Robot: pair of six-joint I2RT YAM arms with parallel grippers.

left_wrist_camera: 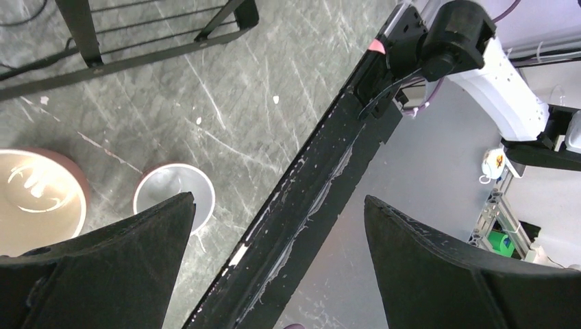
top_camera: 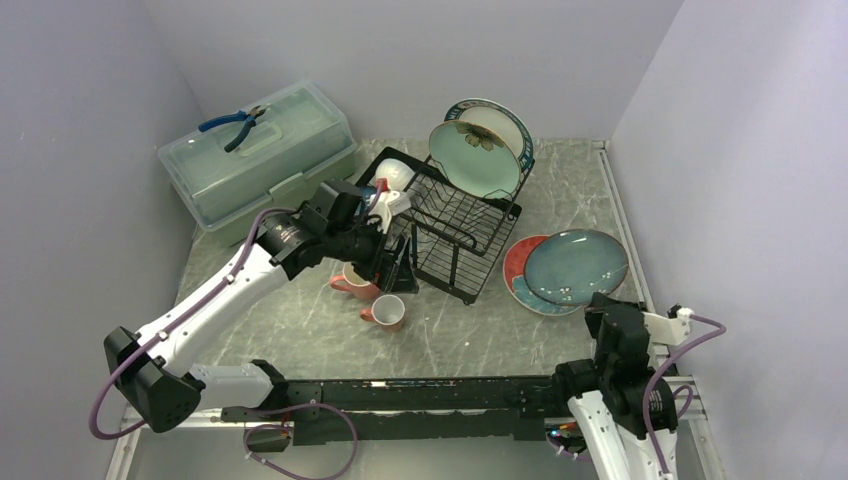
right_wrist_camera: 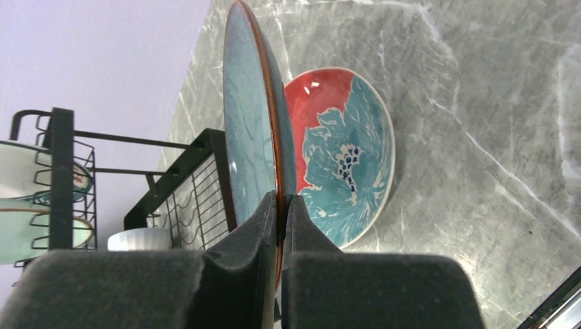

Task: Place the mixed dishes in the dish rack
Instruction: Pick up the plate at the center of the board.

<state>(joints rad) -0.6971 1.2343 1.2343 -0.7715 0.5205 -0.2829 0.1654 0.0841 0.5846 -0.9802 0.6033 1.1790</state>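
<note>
Teal plate [right_wrist_camera: 250,123], glossy, with a thin brown-orange edge, is gripped at its rim by the right fingers [right_wrist_camera: 282,205]. Their matte black foam-like pads are clenched on it. It tilts up over the red floral plate [right_wrist_camera: 342,157], which lies flat on the counter [right_wrist_camera: 479,103] just right of the dish rack [top_camera: 450,225].

The left fingers [top_camera: 393,272] are spread wide with nothing between them. They hang by the rack's near left corner, above two pink mugs [top_camera: 386,312] that stand upright and close together, their pale insides showing.

The counter is grey-green and stone-patterned, with pale veins, fine scratches and white specks. A scuffed black rail [left_wrist_camera: 308,199] runs along its near edge.

The rack is thin black wire on a rectangular frame. A pale green floral plate [top_camera: 475,160] and a white teal-rimmed plate [top_camera: 500,115] stand on edge at its far end, and a small white bowl [top_camera: 395,175] sits at its left corner.

A translucent green plastic box [top_camera: 255,160] is at the far left, with blue-handled pliers [top_camera: 235,125] on its lid. Plain pale lilac walls [top_camera: 400,50] close in three sides.
</note>
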